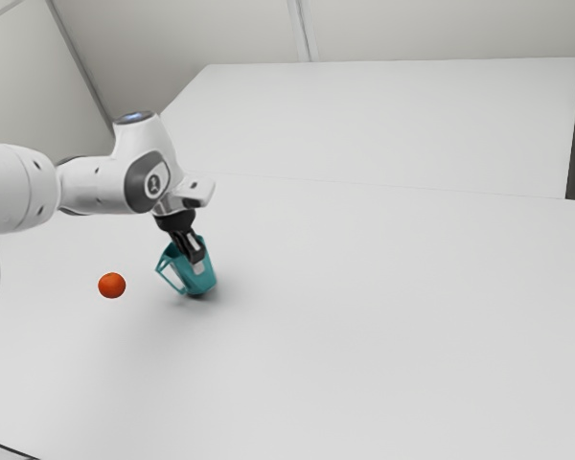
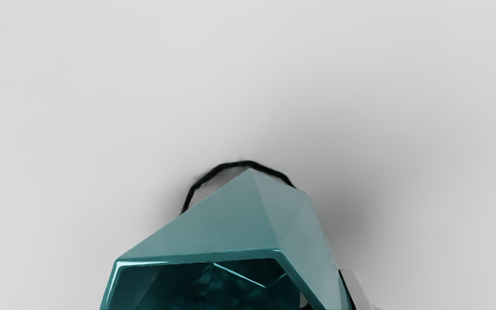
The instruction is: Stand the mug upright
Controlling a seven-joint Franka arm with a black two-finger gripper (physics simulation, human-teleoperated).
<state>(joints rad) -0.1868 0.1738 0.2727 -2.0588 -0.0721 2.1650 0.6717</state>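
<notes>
end effector pinched one side of the tilted mug, left of frame center. mug looked light, stiff, maybe slick; side hold near rim seemed sound, could pivot.

The wrist view's edge cuts off our mug and one of our fingers; the exterior view's left edge crops our arm.

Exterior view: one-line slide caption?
Franka arm's fingers grip a tilted teal mug, an orange-red ball nearby on the white table.
</notes>
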